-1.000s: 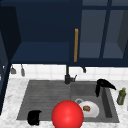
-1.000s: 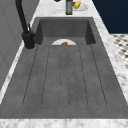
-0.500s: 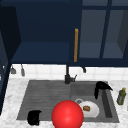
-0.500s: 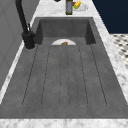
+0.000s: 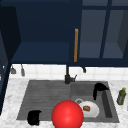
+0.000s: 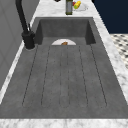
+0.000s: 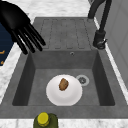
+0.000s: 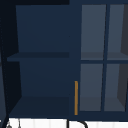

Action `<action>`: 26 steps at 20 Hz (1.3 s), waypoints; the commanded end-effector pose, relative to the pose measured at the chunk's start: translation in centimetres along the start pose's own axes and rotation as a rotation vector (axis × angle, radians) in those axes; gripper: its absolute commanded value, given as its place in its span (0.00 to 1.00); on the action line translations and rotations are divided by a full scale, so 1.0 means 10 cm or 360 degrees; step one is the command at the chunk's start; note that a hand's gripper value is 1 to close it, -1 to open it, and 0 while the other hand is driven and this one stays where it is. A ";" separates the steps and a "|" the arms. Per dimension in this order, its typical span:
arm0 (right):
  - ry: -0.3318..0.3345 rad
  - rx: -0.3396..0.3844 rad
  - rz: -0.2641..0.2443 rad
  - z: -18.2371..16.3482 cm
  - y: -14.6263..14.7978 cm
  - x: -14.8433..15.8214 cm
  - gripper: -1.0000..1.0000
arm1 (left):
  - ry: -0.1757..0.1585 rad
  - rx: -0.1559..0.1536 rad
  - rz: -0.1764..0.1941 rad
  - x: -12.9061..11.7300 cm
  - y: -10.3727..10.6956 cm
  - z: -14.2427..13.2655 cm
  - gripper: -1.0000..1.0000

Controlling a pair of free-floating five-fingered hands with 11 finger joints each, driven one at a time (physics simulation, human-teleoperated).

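Nothing but the right hand had shifted since the earlier frames. Sink (image 5: pixel 50 95); red ball (image 5: pixel 67 114) at its 6 o'clock edge; white plate (image 7: pixel 64 90) in basin. Right hand (image 5: pixel 99 89), fingers straight, hovered at plate's 1 o'clock. Left hand (image 5: pixel 34 117) curled, empty. Bottle (image 5: pixel 121 96): no legible label

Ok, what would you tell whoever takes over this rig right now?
Left hand: by the drainboard's front left corner, nothing visibly held.
Right hand: in the air over the dark grey sink basin, fingers straight, holding nothing.
Round white plate with a brown food piece lies on the basin floor beside the drain, untouched.
Green bottle with yellow cap stands on the counter, right of the sink.
Nothing is picked up yet.
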 end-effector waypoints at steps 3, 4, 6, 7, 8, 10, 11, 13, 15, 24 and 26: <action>-0.0272 0.0033 0.0052 -0.08 0.15 0.01 0.00 | 0.0000 0.0000 0.0000 0.00 0.00 0.00 0.50; -0.0311 0.0036 0.0052 -0.09 0.18 0.01 0.00 | 0.0000 0.0000 0.0000 0.00 0.00 0.00 0.50; -0.0386 0.0052 0.0038 -0.12 0.21 0.02 0.00 | 0.0000 0.0000 0.0000 0.00 0.00 0.00 0.50; -0.0426 0.0056 0.0030 -0.10 0.24 0.02 0.00 | 0.0000 0.0000 0.0000 0.00 0.00 0.00 0.50; -0.0462 0.0052 0.0023 -0.09 0.26 0.03 0.00 | 0.0000 0.0000 0.0000 0.00 0.00 0.00 0.50; -0.0535 0.0062 0.0030 -0.09 0.28 0.04 0.00 | 0.0000 0.0000 0.0000 0.00 0.00 0.00 0.50; -0.0573 0.0067 0.0039 -0.09 0.27 0.03 0.00 | 0.0000 0.0000 0.0000 0.00 0.00 0.00 0.50; -0.0653 0.0078 0.0048 -0.09 0.28 0.04 0.00 | 0.0000 0.0000 0.0000 0.00 0.00 0.00 0.50; -0.0722 0.0080 0.0069 -0.08 0.29 0.05 0.00 | 0.0000 0.0000 0.0000 0.00 0.00 0.00 0.50; -0.0780 0.0081 0.0015 -0.15 0.28 0.12 0.00 | 0.0000 0.0000 0.0000 0.00 0.00 0.00 0.50; -0.0859 0.0100 0.0046 -0.14 0.30 0.14 0.00 | 0.0000 0.0000 0.0000 0.00 0.00 0.00 0.50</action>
